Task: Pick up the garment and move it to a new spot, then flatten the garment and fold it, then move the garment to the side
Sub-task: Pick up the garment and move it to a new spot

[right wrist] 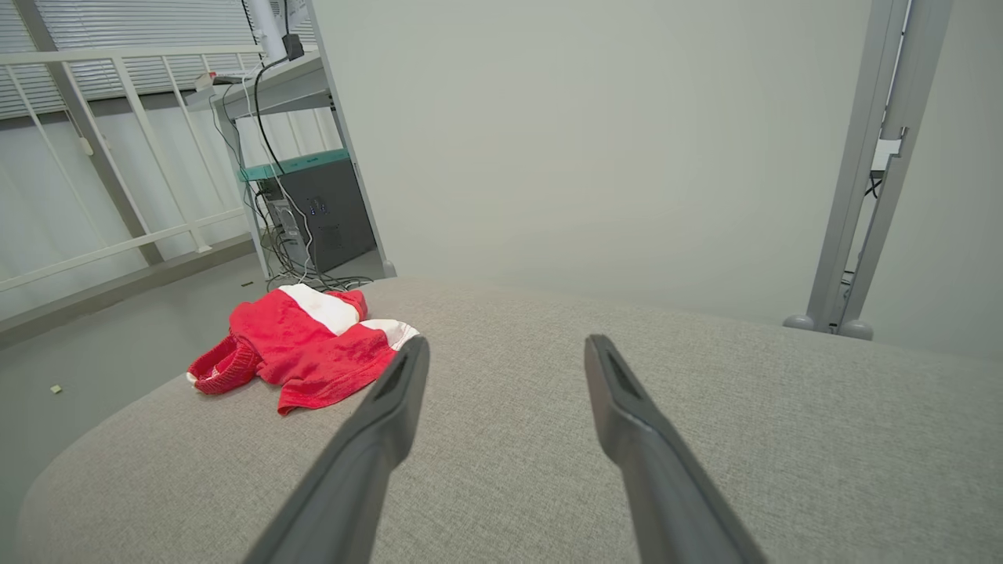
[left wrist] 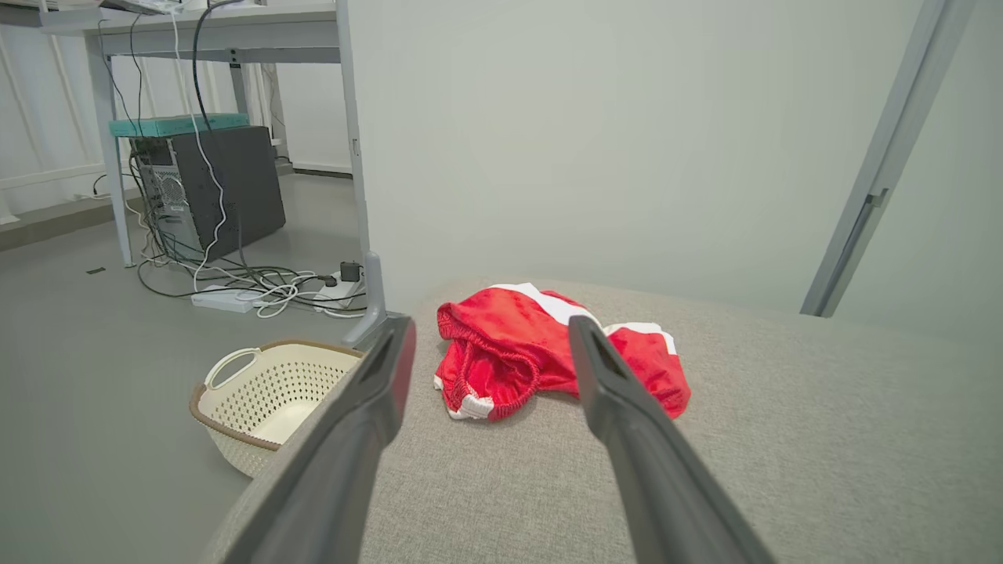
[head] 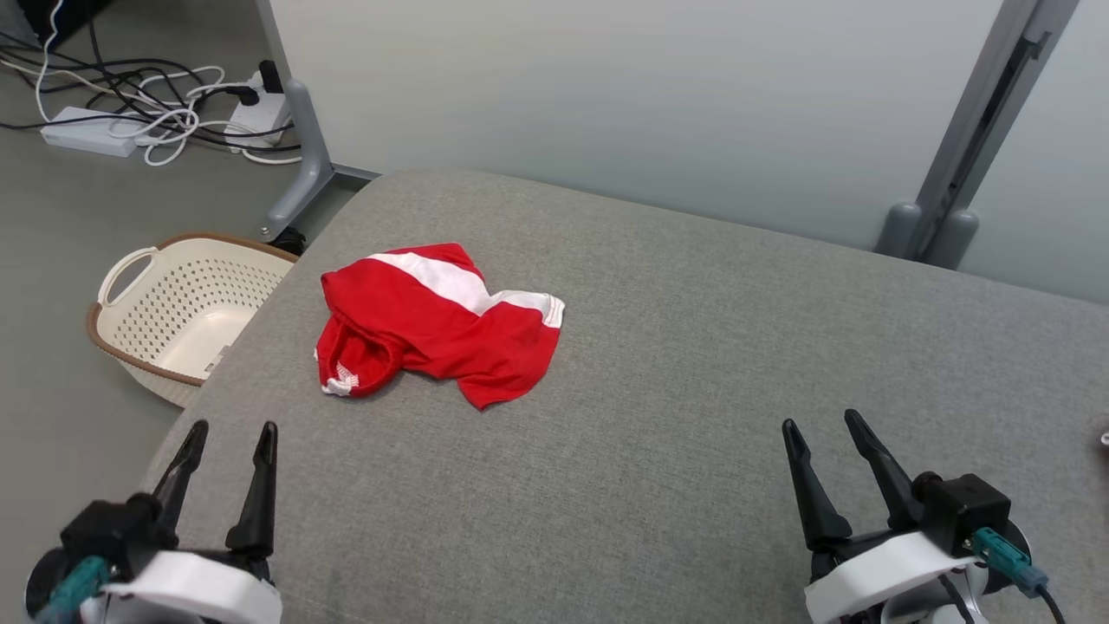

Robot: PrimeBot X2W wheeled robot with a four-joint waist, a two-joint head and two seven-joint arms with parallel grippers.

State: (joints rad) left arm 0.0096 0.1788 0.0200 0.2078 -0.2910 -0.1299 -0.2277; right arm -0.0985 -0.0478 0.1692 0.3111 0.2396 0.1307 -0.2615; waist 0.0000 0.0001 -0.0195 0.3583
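Left hand (head: 236,426) and right hand (head: 820,419) both released, empty, over the near part of the bench (head: 693,347). Step one, the pickup, looks not yet started. Red-and-white garment (head: 433,325) lies crumpled on the bench's left part, closer to the left hand. Next: reach in and pinch a raised fold. Count: one garment, one basket (head: 165,299) on the floor, two hands.

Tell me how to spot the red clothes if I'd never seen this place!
Find the big grey padded surface. Toward its left side, near the cream basket, lies a crumpled garment. It is bright red with a white stripe, unlike its grey and cream neighbours.
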